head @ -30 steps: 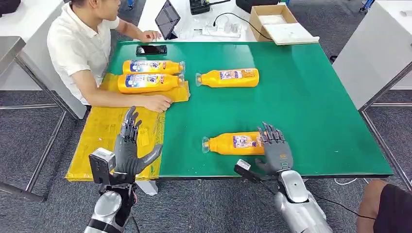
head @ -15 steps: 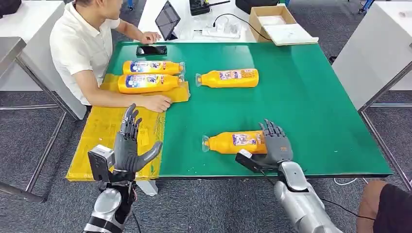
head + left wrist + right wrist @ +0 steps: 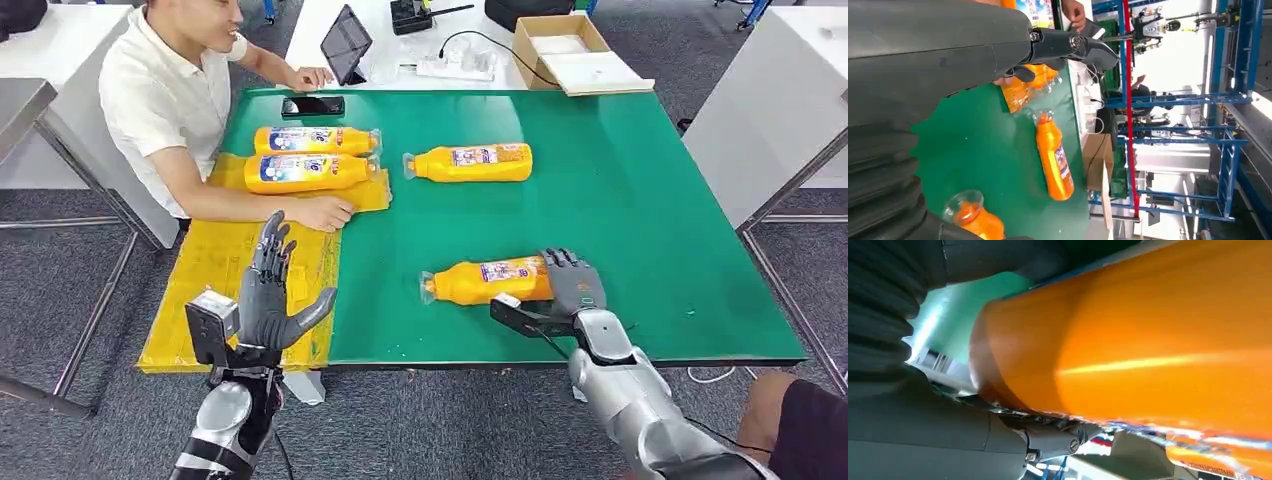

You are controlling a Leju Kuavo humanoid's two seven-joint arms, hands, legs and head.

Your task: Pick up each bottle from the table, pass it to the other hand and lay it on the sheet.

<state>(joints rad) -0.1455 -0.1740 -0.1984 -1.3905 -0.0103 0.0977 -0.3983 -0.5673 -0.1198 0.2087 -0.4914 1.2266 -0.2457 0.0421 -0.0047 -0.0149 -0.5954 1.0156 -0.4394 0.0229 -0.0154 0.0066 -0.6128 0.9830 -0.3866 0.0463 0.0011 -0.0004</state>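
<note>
Near the green table's (image 3: 620,200) front edge, the right robot hand (image 3: 570,285) grasps the base of an orange plastic bottle (image 3: 485,281). Over the yellow sheet (image 3: 215,265), the left robot hand (image 3: 268,295) is released, fingers spread.

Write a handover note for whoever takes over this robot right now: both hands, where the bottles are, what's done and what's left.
Right hand grips the base end of the near orange plastic bottle, which is tilted on the green table.
Left hand is open and raised over the yellow sheet, holding nothing.
Done: two orange bottles lie side by side on the sheet's far end, by the seated person's hand.
Left: hand over and lay the gripped bottle, then the far orange bottle lying on the table.
</note>
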